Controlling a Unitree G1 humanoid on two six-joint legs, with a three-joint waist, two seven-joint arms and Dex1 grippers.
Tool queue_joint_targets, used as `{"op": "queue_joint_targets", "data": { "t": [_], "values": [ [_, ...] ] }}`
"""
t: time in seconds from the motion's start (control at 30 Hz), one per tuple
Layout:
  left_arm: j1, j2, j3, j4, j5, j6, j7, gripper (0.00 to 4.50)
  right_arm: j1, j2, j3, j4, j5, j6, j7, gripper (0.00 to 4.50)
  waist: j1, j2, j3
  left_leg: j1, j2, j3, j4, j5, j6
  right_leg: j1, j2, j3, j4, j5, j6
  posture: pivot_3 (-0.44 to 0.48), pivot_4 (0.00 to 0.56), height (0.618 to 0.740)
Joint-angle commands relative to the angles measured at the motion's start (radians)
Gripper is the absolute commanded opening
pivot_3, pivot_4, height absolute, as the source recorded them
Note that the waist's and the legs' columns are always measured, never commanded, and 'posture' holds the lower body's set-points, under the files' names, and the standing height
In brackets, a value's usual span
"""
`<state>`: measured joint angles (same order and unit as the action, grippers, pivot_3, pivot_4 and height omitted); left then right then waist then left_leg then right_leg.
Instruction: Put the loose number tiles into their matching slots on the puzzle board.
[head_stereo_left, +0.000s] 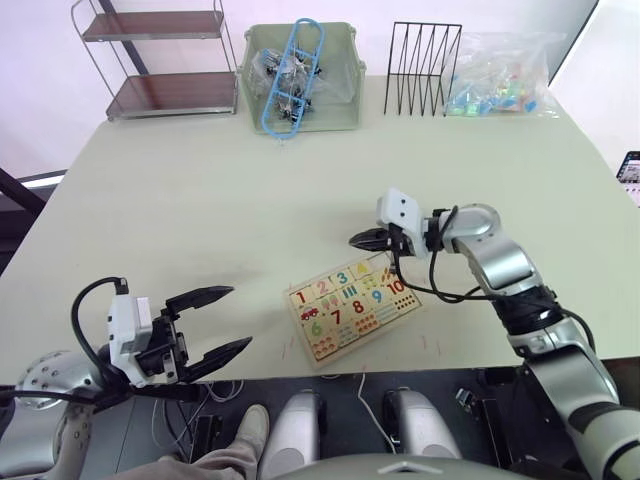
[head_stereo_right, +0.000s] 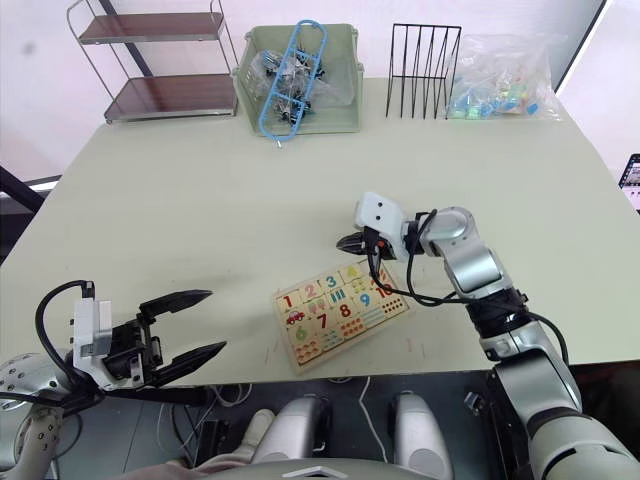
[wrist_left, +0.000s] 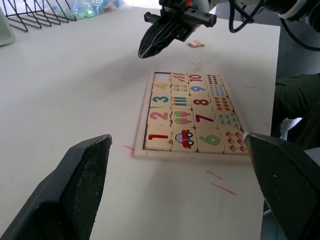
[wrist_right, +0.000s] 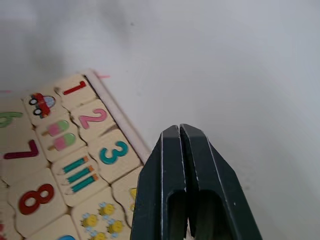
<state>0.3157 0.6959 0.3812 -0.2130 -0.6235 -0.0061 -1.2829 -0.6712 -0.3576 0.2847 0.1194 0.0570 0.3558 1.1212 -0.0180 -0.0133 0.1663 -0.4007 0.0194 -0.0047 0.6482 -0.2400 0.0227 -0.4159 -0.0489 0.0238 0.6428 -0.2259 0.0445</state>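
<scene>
Fingers (head_stereo_left: 200, 297) on your left gripper (head_stereo_left: 238, 316) are spread wide with nothing between them. It hangs to the left of the puzzle board (wrist_left: 185, 154), near the table's front edge.

On the board, count four number tiles already seated in the top row: 1 (wrist_left: 157, 136), 2, 3 and 4. One matching slot (wrist_left: 161, 77) beside the 4 looks bare.

Your right gripper (head_stereo_left: 355, 240) hovers over the board's far corner, by that bare slot. Its fingers (wrist_right: 172, 190) are pressed together and carry nothing.

Just beyond the board, past that gripper, one loose number tile (wrist_left: 196, 43) lies flat on the table. I can't read its numeral, though by elimination it should be the 5.

Expect the tile to be light, rigid wood and not fragile. It sits low, so there is little edge to catch, and it will likely skate on the smooth tabletop if you nudge it. Pinch it across two opposite side edges with the fingertips down at the table, and keep it level so it drops squarely into the recess.

Tally: one board, four seated tiles in the top row, one loose tile, one open slot.
</scene>
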Motion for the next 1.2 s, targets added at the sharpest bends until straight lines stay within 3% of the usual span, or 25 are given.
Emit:
{"op": "queue_joint_targets", "data": {
  "t": [0.03, 0.3, 0.73, 0.93, 1.2],
  "values": [
    [0.004, 0.002, 0.008, -0.012, -0.005, -0.006, 0.0, 4.5, 0.041, -0.014, -0.029, -0.089, 0.041, 0.01, -0.025, 0.03, 0.001, 0.0, 0.0, 0.0, 0.0, 0.0, 0.0, 0.0, 0.0, 0.0, 0.0, 0.0, 0.0, 0.0, 0.0, 0.0, 0.15, 0.74],
    [0.006, 0.0, 0.009, -0.012, -0.004, -0.008, -0.001, 4.5, 0.126, -0.032, 0.009, -0.115, 0.035, 0.022, -0.075, 0.03, 0.001, 0.0, 0.0, 0.0, 0.0, 0.0, 0.0, 0.0, 0.0, 0.0, 0.0, 0.0, 0.0, 0.0, 0.0, 0.0, 0.15, 0.74],
    [0.007, -0.008, 0.006, -0.007, 0.003, -0.017, -0.003, 4.5, 0.151, -0.064, 0.048, -0.07, -0.007, 0.07, -0.137, 0.03, 0.002, -0.001, -0.001, 0.001, 0.0, 0.001, 0.0, 0.0, 0.0, 0.001, 0.0, 0.0, 0.0, 0.0, 0.0, 0.0, 0.15, 0.74],
    [0.007, -0.016, 0.009, 0.0, 0.01, -0.023, -0.001, 4.5, 0.153, -0.018, -0.043, -0.143, 0.082, 0.089, -0.192, 0.03, 0.002, -0.001, 0.0, 0.0, 0.0, 0.0, 0.0, 0.0, 0.0, 0.001, 0.0, 0.0, 0.0, 0.0, 0.0, 0.0, 0.15, 0.74],
    [0.015, -0.074, 0.031, 0.008, 0.005, -0.018, 0.082, 4.5, 0.382, -0.051, -0.279, -0.353, 0.231, -0.013, -0.255, 0.03, 0.006, -0.002, 0.0, -0.001, -0.001, 0.0, 0.001, 0.0, 0.0, 0.002, -0.001, -0.001, -0.001, 0.0, 0.001, 0.0, 0.15, 0.74]
  ]
}}
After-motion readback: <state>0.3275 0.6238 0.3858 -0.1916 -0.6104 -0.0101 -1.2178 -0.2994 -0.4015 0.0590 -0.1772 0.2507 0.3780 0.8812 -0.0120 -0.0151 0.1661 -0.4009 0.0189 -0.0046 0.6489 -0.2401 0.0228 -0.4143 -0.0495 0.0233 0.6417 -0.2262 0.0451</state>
